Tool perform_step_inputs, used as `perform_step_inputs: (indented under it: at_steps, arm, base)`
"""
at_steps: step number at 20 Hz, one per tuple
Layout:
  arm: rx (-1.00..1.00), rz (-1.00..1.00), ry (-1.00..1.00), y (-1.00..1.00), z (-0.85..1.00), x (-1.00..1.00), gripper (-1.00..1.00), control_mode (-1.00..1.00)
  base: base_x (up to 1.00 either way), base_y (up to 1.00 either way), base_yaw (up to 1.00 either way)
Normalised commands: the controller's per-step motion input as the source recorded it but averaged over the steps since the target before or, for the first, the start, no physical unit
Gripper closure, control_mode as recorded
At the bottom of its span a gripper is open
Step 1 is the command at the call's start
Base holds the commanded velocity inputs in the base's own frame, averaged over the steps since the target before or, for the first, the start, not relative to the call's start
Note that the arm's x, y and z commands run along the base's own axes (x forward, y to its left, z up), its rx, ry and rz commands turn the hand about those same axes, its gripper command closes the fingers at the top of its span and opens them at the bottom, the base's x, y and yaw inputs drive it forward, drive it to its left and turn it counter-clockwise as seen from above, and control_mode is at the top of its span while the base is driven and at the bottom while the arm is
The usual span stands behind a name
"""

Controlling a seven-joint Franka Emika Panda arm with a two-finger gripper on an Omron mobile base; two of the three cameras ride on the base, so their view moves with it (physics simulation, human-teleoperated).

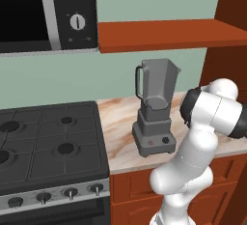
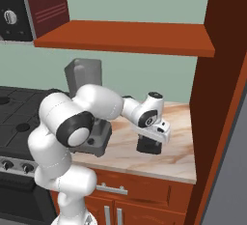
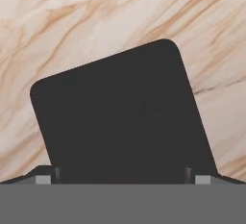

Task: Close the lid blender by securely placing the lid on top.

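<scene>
The grey blender (image 1: 154,108) stands on the marble counter, its tall jar open at the top and its handle turned toward the stove; my arm partly covers the blender (image 2: 83,77) in the right base view. The dark squarish lid (image 2: 144,147) lies flat on the counter to the right of the blender. My gripper (image 2: 150,142) points down right over it. In the hand view the lid (image 3: 120,122) is close and large, and my gripper (image 3: 122,176) is open, one fingertip (image 3: 44,176) at each side of the lid's near edge.
A black gas stove (image 1: 48,142) adjoins the counter on the left, with a microwave (image 1: 43,11) above it. A red-brown shelf (image 1: 169,33) hangs over the blender. A tall cabinet side (image 2: 217,98) bounds the counter on the right.
</scene>
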Motion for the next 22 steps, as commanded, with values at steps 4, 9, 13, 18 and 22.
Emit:
perform_step_inputs:
  at_steps: [4, 9, 13, 18, 22]
  arm:
    - [0.00, 0.00, 0.00, 0.00, -0.29, 0.17, -1.00, -1.00]
    - [0.00, 0.00, 0.00, 0.00, -0.29, 0.17, -1.00, -1.00]
    - [0.00, 0.00, 0.00, -0.02, -0.30, 0.03, -1.00, -1.00]
    - [0.00, 0.00, 0.00, 0.00, -0.46, 0.00, 1.00, -1.00]
    - [0.00, 0.00, 0.00, 0.00, -0.23, 0.00, 1.00, -1.00]
  base:
    - [0.00, 0.00, 0.00]
    - [0.00, 0.00, 0.00]
    - [0.00, 0.00, 0.00]
    - [0.00, 0.00, 0.00]
    - [0.00, 0.00, 0.00]
